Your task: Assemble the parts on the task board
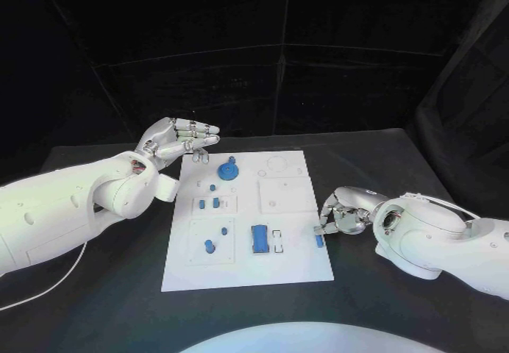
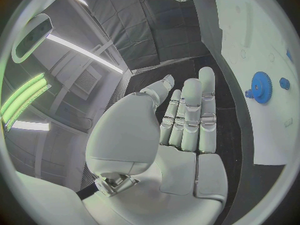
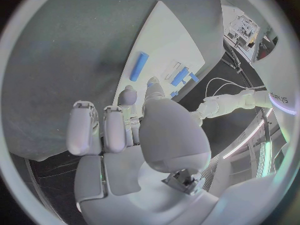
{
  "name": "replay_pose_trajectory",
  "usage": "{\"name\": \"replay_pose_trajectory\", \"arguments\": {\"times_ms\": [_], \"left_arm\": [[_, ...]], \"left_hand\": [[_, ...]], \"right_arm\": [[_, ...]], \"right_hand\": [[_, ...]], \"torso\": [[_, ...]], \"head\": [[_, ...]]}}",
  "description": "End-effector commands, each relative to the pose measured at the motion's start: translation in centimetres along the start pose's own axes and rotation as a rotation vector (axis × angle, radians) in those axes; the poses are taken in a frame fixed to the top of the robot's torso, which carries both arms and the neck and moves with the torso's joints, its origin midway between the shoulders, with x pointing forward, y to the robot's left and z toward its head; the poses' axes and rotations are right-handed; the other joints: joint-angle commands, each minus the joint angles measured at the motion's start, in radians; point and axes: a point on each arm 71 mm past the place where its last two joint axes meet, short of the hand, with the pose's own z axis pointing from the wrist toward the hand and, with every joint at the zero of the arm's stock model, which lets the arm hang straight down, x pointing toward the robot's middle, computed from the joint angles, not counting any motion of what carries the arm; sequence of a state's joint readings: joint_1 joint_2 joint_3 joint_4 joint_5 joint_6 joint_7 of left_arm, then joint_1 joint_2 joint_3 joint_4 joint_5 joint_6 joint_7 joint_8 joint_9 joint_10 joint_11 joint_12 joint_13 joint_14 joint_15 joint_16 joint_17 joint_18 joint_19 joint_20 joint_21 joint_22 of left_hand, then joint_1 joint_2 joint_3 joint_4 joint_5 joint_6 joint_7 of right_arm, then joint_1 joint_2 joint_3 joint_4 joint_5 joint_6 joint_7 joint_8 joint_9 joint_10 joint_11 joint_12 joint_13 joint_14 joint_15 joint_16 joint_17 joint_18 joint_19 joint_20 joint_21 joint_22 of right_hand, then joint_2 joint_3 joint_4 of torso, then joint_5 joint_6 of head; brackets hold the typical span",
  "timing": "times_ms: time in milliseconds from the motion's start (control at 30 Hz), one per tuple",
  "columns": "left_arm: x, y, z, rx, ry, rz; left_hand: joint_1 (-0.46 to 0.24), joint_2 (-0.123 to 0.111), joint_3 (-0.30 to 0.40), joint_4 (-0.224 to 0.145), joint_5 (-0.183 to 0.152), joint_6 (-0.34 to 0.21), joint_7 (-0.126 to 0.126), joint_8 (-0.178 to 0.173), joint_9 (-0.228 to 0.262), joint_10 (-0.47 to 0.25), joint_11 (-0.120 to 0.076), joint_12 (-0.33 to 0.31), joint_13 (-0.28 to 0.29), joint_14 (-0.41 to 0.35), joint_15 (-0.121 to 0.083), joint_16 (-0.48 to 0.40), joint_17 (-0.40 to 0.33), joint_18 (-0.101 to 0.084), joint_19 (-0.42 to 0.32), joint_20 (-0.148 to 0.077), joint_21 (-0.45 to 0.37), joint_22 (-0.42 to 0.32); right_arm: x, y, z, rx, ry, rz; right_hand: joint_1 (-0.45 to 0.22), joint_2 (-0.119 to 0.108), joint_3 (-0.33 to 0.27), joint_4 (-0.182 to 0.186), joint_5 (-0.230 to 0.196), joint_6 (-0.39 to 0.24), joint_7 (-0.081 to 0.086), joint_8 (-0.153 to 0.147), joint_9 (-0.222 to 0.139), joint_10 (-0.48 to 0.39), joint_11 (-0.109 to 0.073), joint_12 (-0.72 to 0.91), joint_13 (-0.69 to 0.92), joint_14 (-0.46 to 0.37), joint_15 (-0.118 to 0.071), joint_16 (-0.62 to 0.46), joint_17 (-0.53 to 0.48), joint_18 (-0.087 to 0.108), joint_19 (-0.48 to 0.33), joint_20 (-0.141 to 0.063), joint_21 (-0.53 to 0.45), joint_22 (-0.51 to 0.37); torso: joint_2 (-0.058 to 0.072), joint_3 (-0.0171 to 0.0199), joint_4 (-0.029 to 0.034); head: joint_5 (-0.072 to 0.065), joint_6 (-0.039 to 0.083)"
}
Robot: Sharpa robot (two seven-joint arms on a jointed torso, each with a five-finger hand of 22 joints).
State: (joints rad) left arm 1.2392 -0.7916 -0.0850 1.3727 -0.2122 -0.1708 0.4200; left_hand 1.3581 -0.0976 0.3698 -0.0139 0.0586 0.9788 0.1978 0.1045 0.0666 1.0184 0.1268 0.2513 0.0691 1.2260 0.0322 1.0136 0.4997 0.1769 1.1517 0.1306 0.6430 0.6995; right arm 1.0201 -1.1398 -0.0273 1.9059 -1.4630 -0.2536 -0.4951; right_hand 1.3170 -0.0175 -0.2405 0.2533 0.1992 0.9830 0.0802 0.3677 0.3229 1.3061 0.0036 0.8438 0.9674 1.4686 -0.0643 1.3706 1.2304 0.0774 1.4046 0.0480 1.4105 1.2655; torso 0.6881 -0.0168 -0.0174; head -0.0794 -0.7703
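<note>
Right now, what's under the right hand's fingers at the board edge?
A small blue part lies at the task board's right edge, just below the right hand's fingertips. The fingers cover its top end, so whether they pinch it can't be told.

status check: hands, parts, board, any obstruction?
Left hand open, raised past the task board's far left corner. Right hand at board's right edge, fingers at a small blue part; grip unclear. Blue gear seated far end. No obstruction visible.
</note>
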Motion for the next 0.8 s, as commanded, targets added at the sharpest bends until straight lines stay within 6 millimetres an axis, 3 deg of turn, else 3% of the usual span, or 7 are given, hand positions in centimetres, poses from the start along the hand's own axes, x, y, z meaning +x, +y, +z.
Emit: {"name": "replay_pose_trajectory", "arguments": {"times_ms": [33, 600, 800], "left_arm": [[0.0, -0.1, 0.0, 0.005, 0.008, -0.007], [0.0, -0.1, 0.0, 0.004, 0.008, -0.007], [0.0, -0.1, -0.1, 0.004, 0.008, -0.007]], "left_hand": [[0.000, 0.010, -0.008, 0.000, -0.004, -0.007, -0.002, 0.007, 0.001, -0.007, -0.001, 0.004, 0.002, -0.004, 0.003, 0.005, -0.001, 0.006, 0.001, 0.004, -0.005, -0.001], [0.000, 0.010, -0.008, 0.000, -0.004, -0.007, -0.002, 0.007, 0.001, -0.007, -0.001, 0.004, 0.002, -0.004, 0.003, 0.005, -0.001, 0.006, 0.001, 0.004, -0.005, -0.001], [0.000, 0.010, -0.008, 0.000, -0.004, -0.007, -0.002, 0.007, 0.001, -0.007, -0.001, 0.004, 0.002, -0.004, 0.003, 0.005, -0.001, 0.006, 0.001, 0.004, -0.005, -0.001]], "right_arm": [[0.3, 0.0, 0.2, 0.020, 0.033, -0.073], [1.0, 0.7, 1.0, 0.016, 0.089, -0.135], [1.2, 1.2, 1.3, 0.000, 0.087, -0.183]], "right_hand": [[-0.010, -0.003, -0.008, 0.007, -0.006, 0.009, 0.000, -0.008, 0.001, 0.009, -0.001, -0.003, 0.001, 0.043, 0.000, 0.000, 0.000, -0.011, -0.002, 0.001, 0.001, -0.002], [0.010, 0.006, -0.007, 0.010, 0.010, 0.024, -0.004, -0.004, 0.008, 0.008, -0.005, -0.009, -0.001, 0.043, -0.003, -0.003, -0.002, -0.010, -0.003, -0.002, 0.000, -0.003], [0.069, 0.017, 0.005, -0.019, 0.038, 0.026, -0.006, -0.006, 0.013, 0.005, -0.008, -0.016, -0.003, 0.043, -0.006, -0.004, -0.001, -0.010, -0.004, -0.005, -0.001, -0.004]], "torso": [[0.000, -0.0009, 0.0005], [0.000, -0.0008, -0.0005], [0.000, -0.0006, 0.0002]], "head": [[-0.001, -0.002], [0.003, -0.008], [0.003, -0.010]]}}
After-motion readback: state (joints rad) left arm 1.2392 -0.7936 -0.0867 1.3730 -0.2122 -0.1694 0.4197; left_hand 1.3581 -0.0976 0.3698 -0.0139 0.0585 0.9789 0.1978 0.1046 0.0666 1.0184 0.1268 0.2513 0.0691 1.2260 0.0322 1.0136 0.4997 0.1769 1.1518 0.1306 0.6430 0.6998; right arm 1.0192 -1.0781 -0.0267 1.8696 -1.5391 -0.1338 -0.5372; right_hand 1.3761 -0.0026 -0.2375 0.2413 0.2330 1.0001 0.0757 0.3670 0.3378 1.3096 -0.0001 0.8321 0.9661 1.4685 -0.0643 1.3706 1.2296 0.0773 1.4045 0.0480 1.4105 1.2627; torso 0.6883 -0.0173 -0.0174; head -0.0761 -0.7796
